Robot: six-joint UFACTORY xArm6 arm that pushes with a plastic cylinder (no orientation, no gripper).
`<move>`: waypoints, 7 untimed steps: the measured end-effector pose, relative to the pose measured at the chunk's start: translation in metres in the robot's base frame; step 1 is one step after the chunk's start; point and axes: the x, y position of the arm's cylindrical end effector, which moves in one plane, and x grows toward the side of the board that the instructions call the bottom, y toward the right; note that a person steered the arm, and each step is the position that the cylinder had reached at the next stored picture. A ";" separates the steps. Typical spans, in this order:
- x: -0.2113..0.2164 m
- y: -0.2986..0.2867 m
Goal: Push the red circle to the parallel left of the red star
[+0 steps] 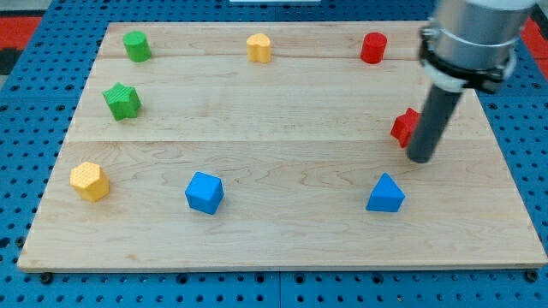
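The red circle (pixel 373 47) stands near the view's top right of the wooden board (pixel 282 231). The red star (pixel 404 127) lies lower at the view's right, partly hidden behind the dark rod. My tip (pixel 421 159) rests on the board just below and right of the red star, touching or nearly touching it. The red circle is well above the tip and apart from it.
A green cylinder (pixel 136 46) and a green star (pixel 122 101) sit at the view's left. A yellow heart-like block (pixel 259 48) is at top centre. A yellow hexagon (pixel 90 181), a blue cube (pixel 205 192) and a blue triangle (pixel 385 194) lie along the lower part.
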 end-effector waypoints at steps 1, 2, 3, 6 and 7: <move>-0.030 -0.002; -0.045 -0.008; -0.044 0.043; -0.146 0.010; -0.146 0.010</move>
